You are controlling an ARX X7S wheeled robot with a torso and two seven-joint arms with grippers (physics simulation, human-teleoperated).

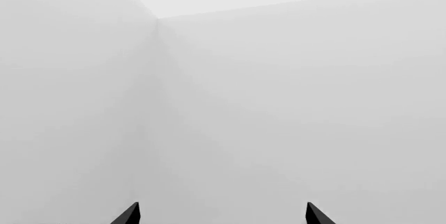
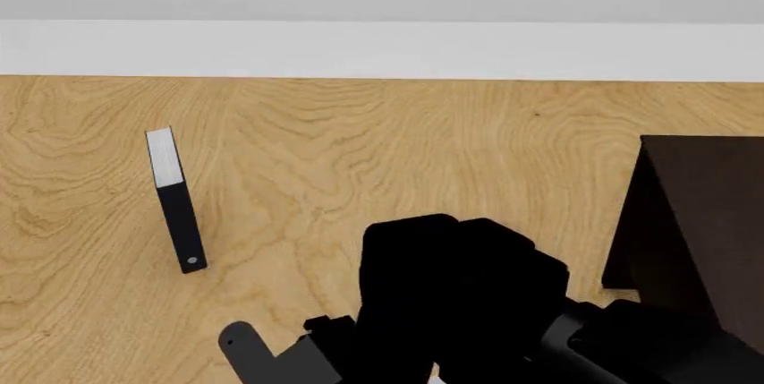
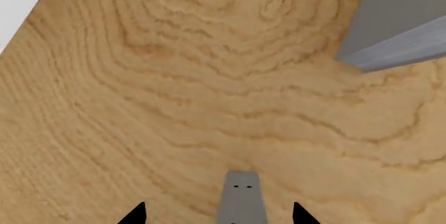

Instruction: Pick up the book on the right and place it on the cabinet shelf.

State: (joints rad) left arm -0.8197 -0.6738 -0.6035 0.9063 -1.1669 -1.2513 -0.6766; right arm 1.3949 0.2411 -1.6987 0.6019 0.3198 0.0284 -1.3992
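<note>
We find the right gripper (image 3: 218, 214) spread open over the grey book (image 3: 241, 200), which stands spine-up on the wooden floor (image 3: 174, 104) between its fingertips. Rigid, probably heavy; we recommend clamping both covers. The left gripper (image 1: 221, 214) is open, empty.

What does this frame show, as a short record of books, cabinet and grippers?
target book: grey, tiny marks on spine, between the right gripper's fingertips, gaps on both sides
right gripper: open
left gripper: open, empty, facing white walls
other books: thin black book; second grey book
cabinet: dark, at head view's right
</note>
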